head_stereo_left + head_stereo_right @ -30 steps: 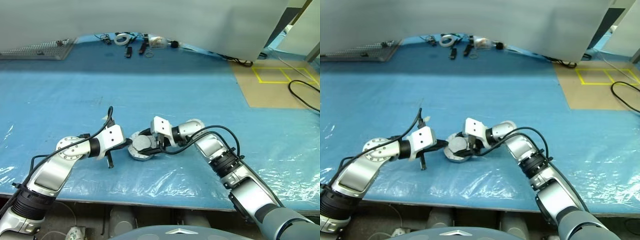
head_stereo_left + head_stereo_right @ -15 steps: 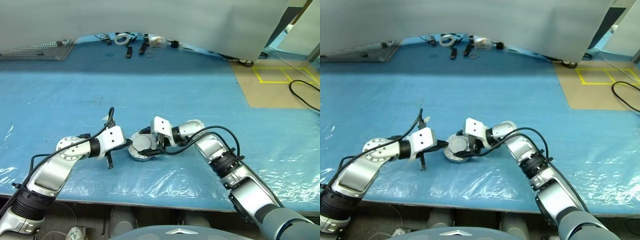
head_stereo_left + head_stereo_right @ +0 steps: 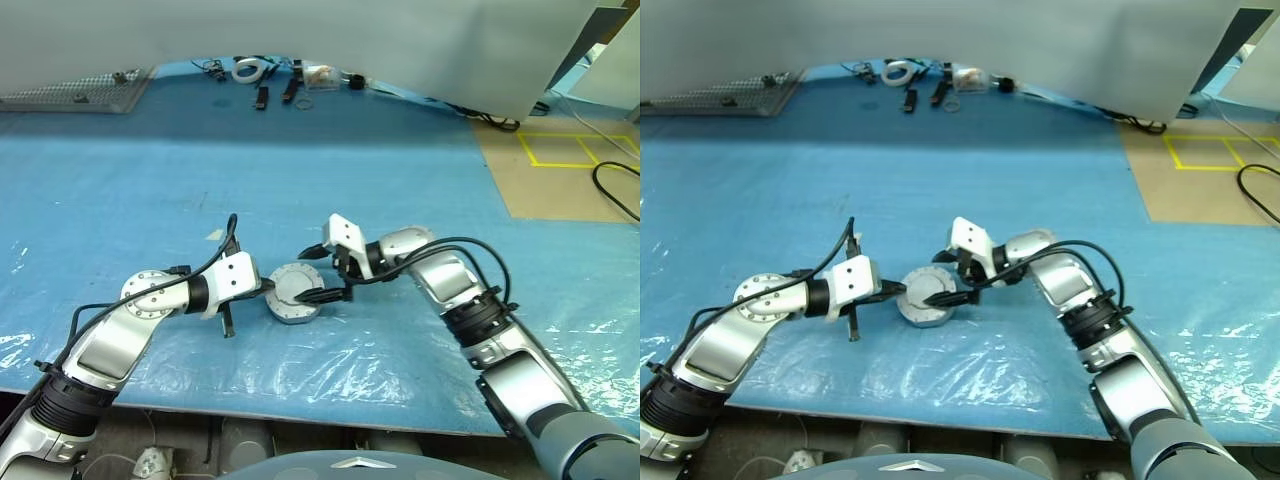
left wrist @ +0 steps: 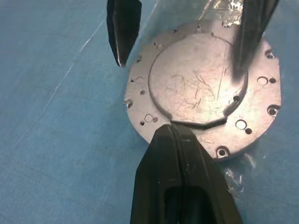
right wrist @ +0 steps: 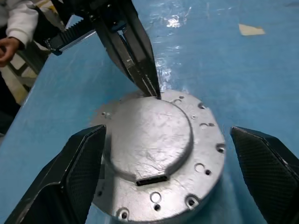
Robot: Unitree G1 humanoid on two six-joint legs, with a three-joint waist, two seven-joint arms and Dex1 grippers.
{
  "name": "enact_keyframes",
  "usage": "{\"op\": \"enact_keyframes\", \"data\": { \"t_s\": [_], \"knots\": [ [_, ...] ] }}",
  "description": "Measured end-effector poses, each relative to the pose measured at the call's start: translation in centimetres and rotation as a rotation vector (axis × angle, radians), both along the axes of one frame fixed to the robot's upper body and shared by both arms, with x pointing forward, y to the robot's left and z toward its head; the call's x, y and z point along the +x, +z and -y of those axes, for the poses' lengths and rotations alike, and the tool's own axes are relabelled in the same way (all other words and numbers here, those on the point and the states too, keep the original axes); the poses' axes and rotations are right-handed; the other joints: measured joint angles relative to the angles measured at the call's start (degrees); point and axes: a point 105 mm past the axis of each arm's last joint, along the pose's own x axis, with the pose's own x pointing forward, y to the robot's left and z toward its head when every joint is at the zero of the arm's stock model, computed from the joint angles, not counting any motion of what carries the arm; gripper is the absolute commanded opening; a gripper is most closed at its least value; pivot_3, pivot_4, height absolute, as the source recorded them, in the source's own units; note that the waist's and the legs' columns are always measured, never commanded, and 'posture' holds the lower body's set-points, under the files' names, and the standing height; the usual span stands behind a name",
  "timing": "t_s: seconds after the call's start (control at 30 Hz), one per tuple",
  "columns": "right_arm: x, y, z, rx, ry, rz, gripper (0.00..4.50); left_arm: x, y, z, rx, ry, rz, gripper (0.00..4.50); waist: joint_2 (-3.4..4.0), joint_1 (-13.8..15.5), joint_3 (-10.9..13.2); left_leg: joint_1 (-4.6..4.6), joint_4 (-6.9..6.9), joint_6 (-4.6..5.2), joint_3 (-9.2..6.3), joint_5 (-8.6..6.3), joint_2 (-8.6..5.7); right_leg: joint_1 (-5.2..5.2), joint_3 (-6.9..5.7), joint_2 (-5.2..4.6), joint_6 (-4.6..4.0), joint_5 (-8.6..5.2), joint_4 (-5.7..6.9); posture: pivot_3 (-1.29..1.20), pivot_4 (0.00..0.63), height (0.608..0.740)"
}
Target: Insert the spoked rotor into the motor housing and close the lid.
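fingers spread over the closed drum

fingers of the right gripper [image 5: 163,182] stand wide apart, one on each side of the lid [image 5: 149,135] and holding nothing. the lid sits plain grey face up on the motor housing [image 3: 293,293], which rests on the blue table [image 3: 150,180] between the two arms. the spoked rotor is presumably inside, under the lid.

fingers of the left gripper [image 4: 180,140] are pressed together into one tip, which touches the near rim of the lid's raised centre, steadying or pushing it.

risk: whether the lid is fully seated cannot be told. if the left tip pushes sideways, the whole drum may slide on the slick plastic sheet [image 3: 330,370], since nothing clamps it. if the lid sits crooked, that tip pressing near one edge could tip it up. one right finger lies close over the lid's top and could drag it off.

pose: both arms reach inward from their own sides, wrists angled down toward the drum, the right one slightly above it.
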Motion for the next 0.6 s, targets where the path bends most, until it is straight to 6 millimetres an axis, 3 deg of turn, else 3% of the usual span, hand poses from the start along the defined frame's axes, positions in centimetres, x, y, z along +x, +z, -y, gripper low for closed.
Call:
{"op": "enact_keyframes", "data": {
  "t_s": [0.4,0.6],
  "knots": [
    [0.2,1.4,0.7,0.069,-0.066,-0.088,4.48,0.3,0.0,0.0,-0.003,0.001,0.005,0.0,0.01,-0.02,0.01,0.04,0.03,0.0,0.0,0.0,-0.02,0.01,0.02,0.0,-0.01,0.0,0.04,0.0,0.15,0.74],
    [1.1,4.5,3.6,0.187,-0.208,-0.329,4.48,0.2,0.0,0.1,-0.008,0.002,0.004,0.0,0.01,0.23,0.01,0.08,0.03,0.0,0.0,0.0,-0.02,0.07,0.01,0.0,-0.01,0.0,0.04,0.0,0.15,0.74]
  ]
}}
